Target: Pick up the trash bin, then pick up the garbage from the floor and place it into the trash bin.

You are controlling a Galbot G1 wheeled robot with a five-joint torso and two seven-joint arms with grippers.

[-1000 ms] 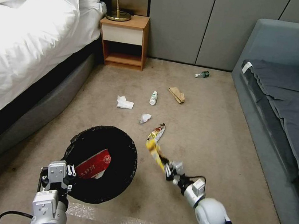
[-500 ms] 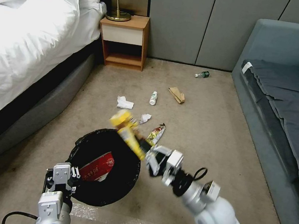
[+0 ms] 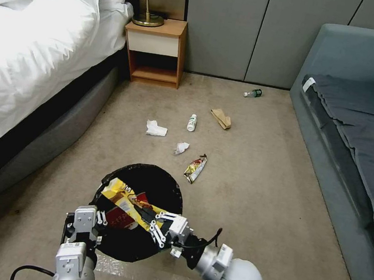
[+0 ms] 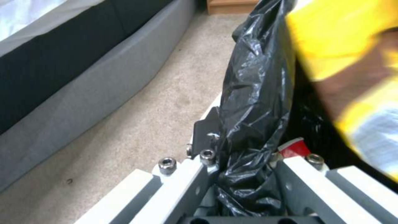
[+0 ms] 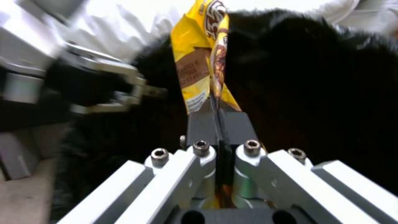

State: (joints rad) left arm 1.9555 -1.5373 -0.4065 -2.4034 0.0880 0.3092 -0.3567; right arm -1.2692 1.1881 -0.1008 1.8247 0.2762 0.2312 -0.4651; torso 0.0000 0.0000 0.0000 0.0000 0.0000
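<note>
Yellow wrapper (image 3: 126, 198) pinched in right gripper (image 3: 147, 216), over trash bin (image 3: 169, 188).

Snack wrapper (image 3: 126, 198): yellow, brown panel, white patch. Bin liner (image 3: 169, 188): glossy black. Packet (image 3: 118, 217) inside: red. Floor wrapper (image 3: 194, 168): yellow and red foil. Tissues (image 3: 156, 128): white. Paper bag (image 3: 221, 118): brown. Carpet (image 3: 257, 167): beige. Nightstand (image 3: 155, 51): orange wood, cream drawer.

Yellow wrapper (image 3: 126, 200), pinched between right gripper (image 3: 147, 215) fingertips: now over trash bin (image 3: 168, 192) mouth, previously above floor beside it.
</note>
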